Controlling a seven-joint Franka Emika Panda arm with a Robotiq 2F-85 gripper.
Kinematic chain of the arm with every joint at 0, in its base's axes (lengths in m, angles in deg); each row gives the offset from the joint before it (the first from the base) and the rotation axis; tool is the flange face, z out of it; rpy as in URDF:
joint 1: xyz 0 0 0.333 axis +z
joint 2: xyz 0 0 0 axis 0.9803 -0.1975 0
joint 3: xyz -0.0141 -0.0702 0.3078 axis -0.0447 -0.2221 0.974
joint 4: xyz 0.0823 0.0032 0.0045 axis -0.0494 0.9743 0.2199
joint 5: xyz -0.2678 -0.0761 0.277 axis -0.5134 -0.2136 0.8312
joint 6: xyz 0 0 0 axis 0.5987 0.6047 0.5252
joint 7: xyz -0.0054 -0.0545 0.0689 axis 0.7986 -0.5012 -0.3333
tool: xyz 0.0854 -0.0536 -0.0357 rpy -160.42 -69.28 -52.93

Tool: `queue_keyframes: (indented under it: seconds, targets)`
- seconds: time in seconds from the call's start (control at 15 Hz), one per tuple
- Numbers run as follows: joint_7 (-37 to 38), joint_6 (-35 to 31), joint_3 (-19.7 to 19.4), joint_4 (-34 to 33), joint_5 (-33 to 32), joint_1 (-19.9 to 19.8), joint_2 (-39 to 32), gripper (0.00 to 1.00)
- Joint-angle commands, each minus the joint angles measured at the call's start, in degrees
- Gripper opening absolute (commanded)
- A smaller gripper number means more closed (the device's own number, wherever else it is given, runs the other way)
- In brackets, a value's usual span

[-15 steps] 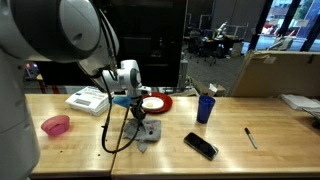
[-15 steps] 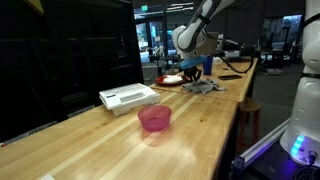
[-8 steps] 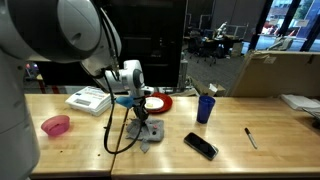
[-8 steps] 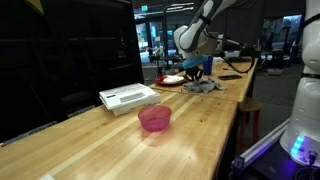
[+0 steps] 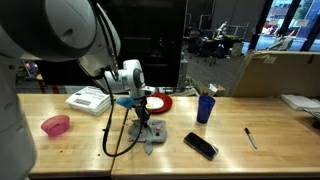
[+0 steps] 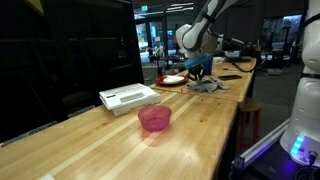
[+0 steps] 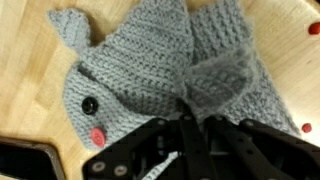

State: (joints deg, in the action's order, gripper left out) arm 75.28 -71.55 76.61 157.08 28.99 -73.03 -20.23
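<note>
A grey knitted toy (image 7: 140,70) with a black button eye and a pink spot lies on the wooden table. In the wrist view my gripper (image 7: 195,120) is shut on a raised fold of its knit, pinched between the fingers. In both exterior views the gripper (image 5: 140,118) (image 6: 199,76) stands just above the grey toy (image 5: 150,136) (image 6: 206,87), with part of the toy lifted off the table.
A black phone (image 5: 200,146) lies beside the toy. A blue cup (image 5: 205,108), a red plate (image 5: 157,102), a white box (image 5: 87,99) (image 6: 128,97), a pink bowl (image 5: 56,125) (image 6: 154,118) and a pen (image 5: 250,137) are on the table.
The gripper has shifted slightly sideways along the table with the knit in its fingers, and the toy has been dragged and bunched with it.
</note>
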Motion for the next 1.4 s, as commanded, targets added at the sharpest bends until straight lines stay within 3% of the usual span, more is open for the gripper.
queue_keyframes:
  seconds: [0.0, 0.6, 1.33]
  targets:
    - [4.02, 0.44, -0.61, 5.18, -2.68, -0.34, 6.16, 0.02]
    - [9.27, 3.72, -0.3, 11.21, -5.14, -4.09, 11.88, 0.02]
    - [7.96, 3.93, -2.17, 7.61, -6.33, -8.13, 7.88, 0.02]
